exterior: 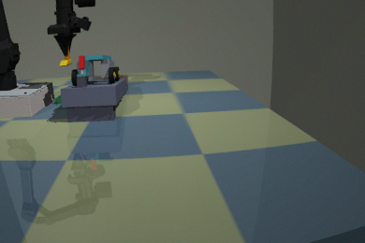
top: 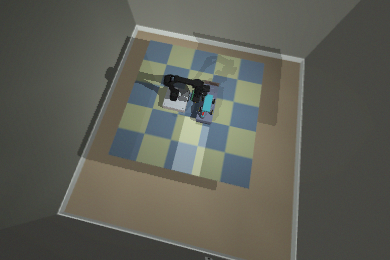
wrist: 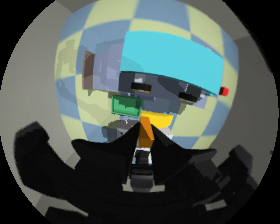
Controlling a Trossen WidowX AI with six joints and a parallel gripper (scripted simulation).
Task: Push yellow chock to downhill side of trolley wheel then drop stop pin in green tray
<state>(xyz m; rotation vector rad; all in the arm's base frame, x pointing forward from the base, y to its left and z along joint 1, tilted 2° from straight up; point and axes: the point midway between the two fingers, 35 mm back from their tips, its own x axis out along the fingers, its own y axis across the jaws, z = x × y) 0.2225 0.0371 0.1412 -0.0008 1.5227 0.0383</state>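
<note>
My gripper (exterior: 66, 54) (wrist: 144, 125) is shut on the orange handle of the yellow chock (exterior: 65, 63) (wrist: 160, 119). The chock hangs in the air, beside the trolley in the wrist view. The trolley (top: 208, 102) (exterior: 99, 58) (wrist: 170, 54) has a cyan top and stands on the grey ramp (top: 204, 121) (exterior: 89, 97) (wrist: 109, 70). Two dark wheels show on its near side in the wrist view. The red-headed stop pin (exterior: 81, 62) (wrist: 224, 91) stands upright at one end of the trolley. The green tray (wrist: 126, 105) (exterior: 58, 99) lies beside the ramp. The chock's black base is hard to make out.
The arm's pale base (top: 174, 105) (exterior: 23, 103) stands beside the ramp, with the tray low between them. A brown piece (wrist: 88, 70) stands at the ramp end away from the pin. The floor mat is blue and yellow checks.
</note>
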